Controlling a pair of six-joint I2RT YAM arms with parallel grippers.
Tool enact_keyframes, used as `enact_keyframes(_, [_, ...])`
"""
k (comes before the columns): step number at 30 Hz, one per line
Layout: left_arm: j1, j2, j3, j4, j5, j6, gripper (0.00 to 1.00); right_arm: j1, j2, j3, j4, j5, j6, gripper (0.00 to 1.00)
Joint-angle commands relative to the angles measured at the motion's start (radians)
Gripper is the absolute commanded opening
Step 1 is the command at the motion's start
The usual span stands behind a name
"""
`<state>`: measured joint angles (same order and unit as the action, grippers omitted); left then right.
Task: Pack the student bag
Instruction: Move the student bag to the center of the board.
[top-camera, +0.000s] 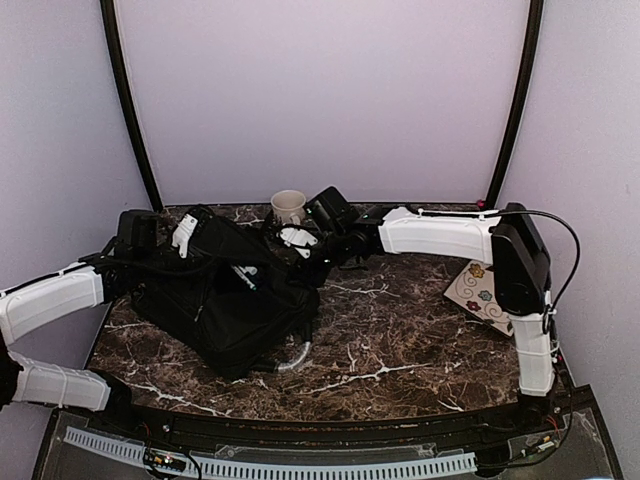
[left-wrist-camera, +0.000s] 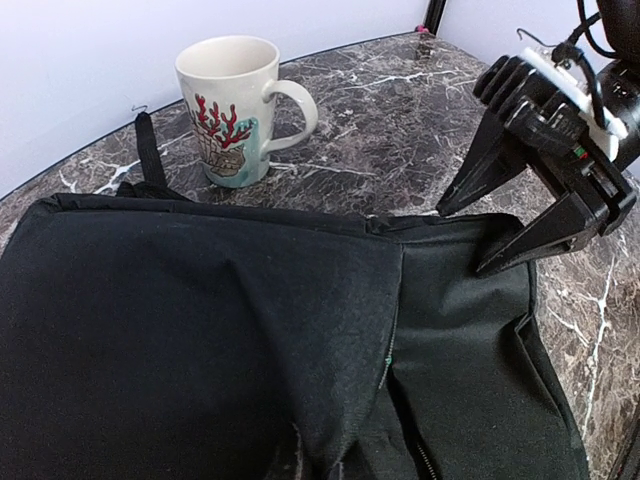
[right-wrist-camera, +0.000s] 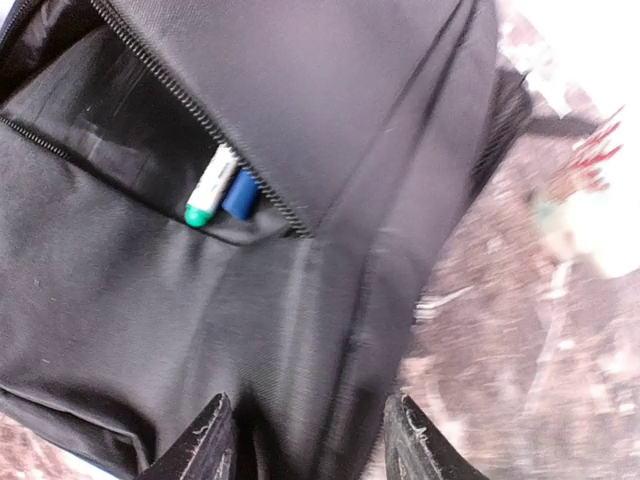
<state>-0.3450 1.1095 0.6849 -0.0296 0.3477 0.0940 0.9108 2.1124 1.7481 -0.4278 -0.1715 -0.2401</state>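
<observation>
One student bag (top-camera: 225, 300) lies left of centre on the marble tabletop (top-camera: 400, 340). One coral-printed mug (left-wrist-camera: 235, 110) stands just behind it. One floral-patterned flat item (top-camera: 480, 288) lies well apart at the right edge. The bag's unzipped pocket (right-wrist-camera: 120, 130) holds two markers: a green-capped marker (right-wrist-camera: 208, 190) and a blue marker (right-wrist-camera: 240, 193). Right claw (right-wrist-camera: 315, 450): released, fingers apart above the bag, grasping nothing. Left claw (top-camera: 188, 238): clenched, apparently pinching bag fabric.
</observation>
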Motion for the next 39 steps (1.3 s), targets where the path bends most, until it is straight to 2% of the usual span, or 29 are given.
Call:
enact_keyframes(1, [-0.036, 0.027, 0.046, 0.068, 0.110, 0.002, 0.00, -0.029, 0.066, 0.036, -0.110, -0.156, 0.102, 0.50])
enact_keyframes(3, [-0.055, 0.047, 0.049, 0.058, 0.106, 0.006, 0.00, -0.053, 0.090, 0.067, -0.168, -0.266, 0.128, 0.45])
enact_keyframes(6, [-0.105, 0.082, 0.062, 0.025, 0.077, 0.018, 0.00, -0.083, 0.062, 0.015, -0.164, -0.342, 0.151, 0.11])
enact_keyframes(7, [-0.131, 0.096, 0.068, 0.012, 0.070, 0.027, 0.00, -0.093, 0.045, -0.022, -0.150, -0.347, 0.160, 0.05])
enact_keyframes(10, [-0.215, 0.140, 0.112, -0.090, 0.011, 0.062, 0.00, -0.129, -0.035, -0.128, -0.119, -0.364, 0.175, 0.00])
enact_keyframes(14, [-0.332, 0.195, 0.183, -0.232, -0.084, 0.105, 0.03, -0.176, -0.146, -0.265, -0.098, -0.390, 0.188, 0.00])
enact_keyframes(17, [-0.374, 0.220, 0.201, -0.317, -0.151, 0.103, 0.08, -0.190, -0.215, -0.368, -0.077, -0.406, 0.197, 0.00])
enact_keyframes(21, [-0.435, 0.214, 0.208, -0.374, -0.158, 0.043, 0.30, -0.199, -0.295, -0.481, -0.041, -0.388, 0.197, 0.01])
enact_keyframes(25, [-0.499, 0.086, 0.177, -0.309, -0.166, -0.031, 0.45, -0.208, -0.319, -0.545, -0.017, -0.382, 0.141, 0.22])
enact_keyframes(27, [-0.506, -0.009, 0.152, -0.269, -0.174, -0.092, 0.61, -0.210, -0.317, -0.542, -0.044, -0.409, 0.095, 0.27])
enact_keyframes(29, [-0.507, -0.114, 0.113, -0.226, -0.188, -0.156, 0.71, -0.211, -0.338, -0.525, -0.066, -0.453, 0.049, 0.29])
enact_keyframes(32, [-0.508, -0.258, 0.025, -0.182, -0.286, -0.253, 0.76, -0.211, -0.394, -0.481, -0.073, -0.468, 0.011, 0.32])
enact_keyframes(34, [-0.506, -0.321, -0.006, -0.218, -0.455, -0.343, 0.77, -0.211, -0.386, -0.406, -0.106, -0.473, -0.005, 0.34])
enact_keyframes(37, [-0.499, -0.341, -0.002, -0.373, -0.743, -0.567, 0.70, -0.211, -0.353, -0.291, -0.121, -0.495, -0.006, 0.38])
enact_keyframes(39, [-0.482, -0.350, -0.007, -0.431, -0.798, -0.671, 0.69, -0.209, -0.319, -0.211, -0.141, -0.520, 0.000, 0.40])
